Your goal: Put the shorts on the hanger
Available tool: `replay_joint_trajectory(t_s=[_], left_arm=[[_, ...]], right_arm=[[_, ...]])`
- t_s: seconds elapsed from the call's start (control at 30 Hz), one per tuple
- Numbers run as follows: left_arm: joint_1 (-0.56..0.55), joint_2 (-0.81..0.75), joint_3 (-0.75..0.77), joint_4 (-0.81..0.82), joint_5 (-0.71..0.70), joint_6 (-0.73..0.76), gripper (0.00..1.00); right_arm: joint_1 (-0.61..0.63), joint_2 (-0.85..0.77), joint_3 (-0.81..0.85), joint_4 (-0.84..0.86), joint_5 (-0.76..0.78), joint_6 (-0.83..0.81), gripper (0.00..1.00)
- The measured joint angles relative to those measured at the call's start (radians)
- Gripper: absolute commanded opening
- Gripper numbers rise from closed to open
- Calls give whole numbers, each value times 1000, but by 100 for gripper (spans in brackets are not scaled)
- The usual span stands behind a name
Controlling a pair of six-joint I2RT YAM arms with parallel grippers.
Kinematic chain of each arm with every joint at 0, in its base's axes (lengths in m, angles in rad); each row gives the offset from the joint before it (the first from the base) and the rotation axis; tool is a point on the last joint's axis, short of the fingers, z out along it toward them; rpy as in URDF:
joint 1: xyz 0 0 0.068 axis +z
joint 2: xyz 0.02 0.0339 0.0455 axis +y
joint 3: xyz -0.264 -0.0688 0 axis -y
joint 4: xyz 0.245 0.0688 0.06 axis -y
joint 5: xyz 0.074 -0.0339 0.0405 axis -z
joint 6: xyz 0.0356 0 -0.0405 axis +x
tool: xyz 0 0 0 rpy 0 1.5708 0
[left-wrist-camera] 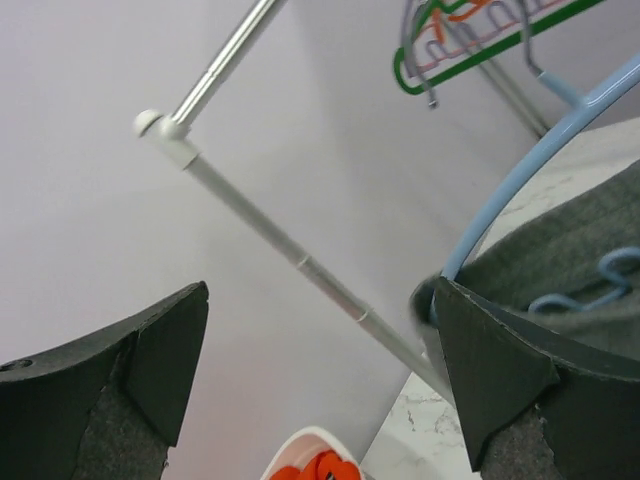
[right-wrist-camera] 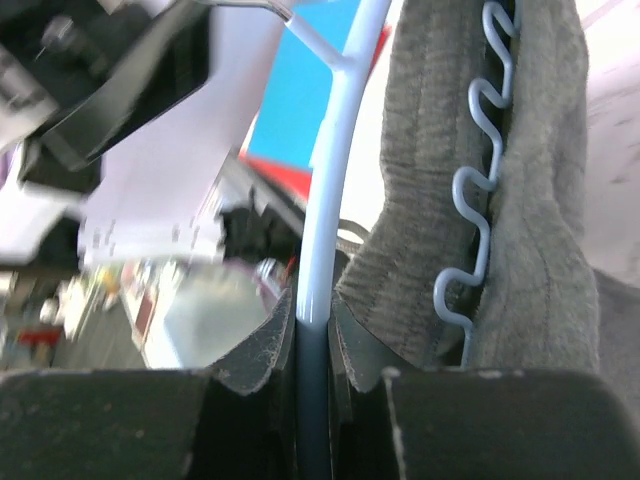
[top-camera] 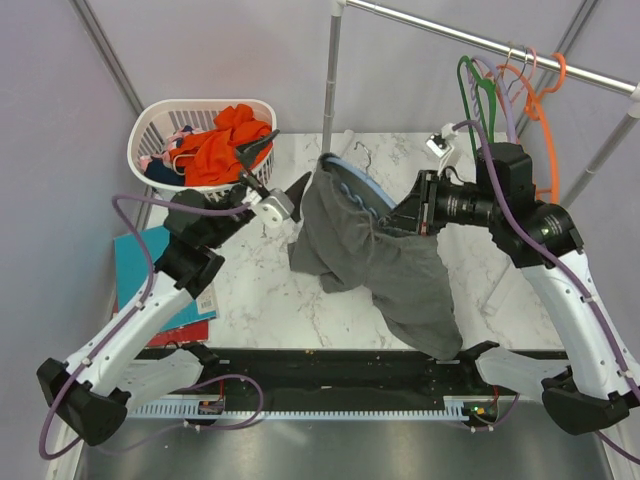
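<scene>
Matt cloth shorts point(top-camera: 400, 270), glossy plastic hanger point(right-wrist-camera: 341, 150)

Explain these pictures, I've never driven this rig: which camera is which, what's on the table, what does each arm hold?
Two robot arms stand at the near edge of a marble table. The wide picture looks down from above; the other two come from a camera on each wrist. The right gripper is shut on the light-blue hanger, with the grey shorts draped on it. The left gripper is open, holding nothing. A laundry basket sits at the far left corner.
</scene>
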Motion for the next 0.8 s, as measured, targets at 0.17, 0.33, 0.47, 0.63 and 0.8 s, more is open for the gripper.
replay_joint_trajectory(t_s=[0.17, 0.33, 0.47, 0.63, 0.8], left_arm=[[25, -95, 17, -37, -81, -74, 99], [24, -127, 17, -70, -121, -116, 99], [25, -128, 17, -107, -146, -156, 99], [25, -139, 15, -148, -148, -200, 99], [25, -183, -19, -166, -148, -225, 99]], right_arm=[[-5, 21, 121, -47, 202, 79, 0], [-6, 86, 205, 8, 388, 146, 0], [-6, 169, 259, 70, 496, 183, 0], [0, 292, 328, 213, 587, 208, 0], [61, 338, 348, 331, 683, 181, 0]])
